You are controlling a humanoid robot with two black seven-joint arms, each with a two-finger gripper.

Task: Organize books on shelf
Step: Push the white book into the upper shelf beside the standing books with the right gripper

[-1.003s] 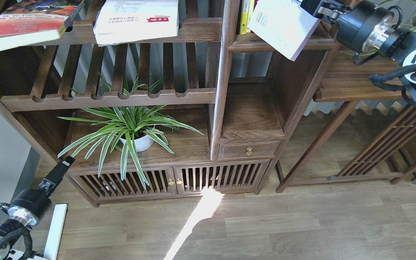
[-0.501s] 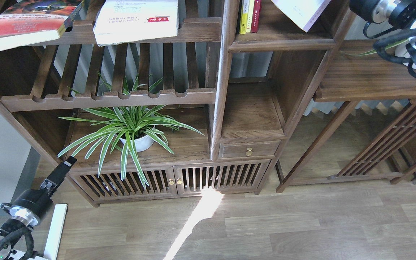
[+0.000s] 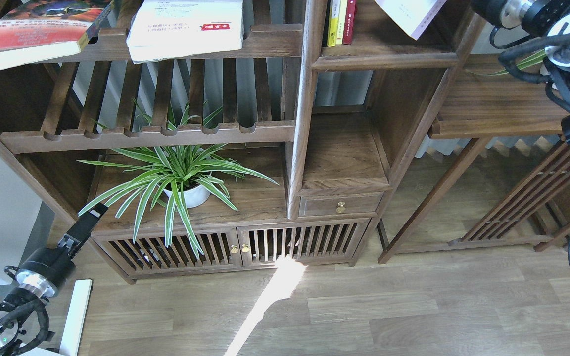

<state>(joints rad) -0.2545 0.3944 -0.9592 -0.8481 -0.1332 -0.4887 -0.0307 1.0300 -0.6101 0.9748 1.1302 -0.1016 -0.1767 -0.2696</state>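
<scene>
A thin white book (image 3: 410,16) hangs tilted at the top edge, over the right part of the narrow shelf (image 3: 386,53). My right arm's wrist (image 3: 510,10) is just to its right. The gripper itself is cut off by the top edge, so its hold does not show. Yellow and red books (image 3: 340,21) stand upright at the shelf's left side. A red-orange book (image 3: 37,27) and a thick white book with a red label (image 3: 186,27) lie on the slatted rack at upper left. My left gripper (image 3: 94,216) points up by the cabinet's lower left corner, its fingers indistinguishable.
A striped-leaf plant in a white pot (image 3: 186,195) stands on the wide plank. Below the shelf are an empty compartment (image 3: 342,158) and a small drawer (image 3: 340,205). A side table (image 3: 498,106) stands at right, under my right arm's cables.
My right arm has risen and moved right, carrying the thin white book from in front of the shelf's front rail up over the shelf. The left gripper rose slightly.
</scene>
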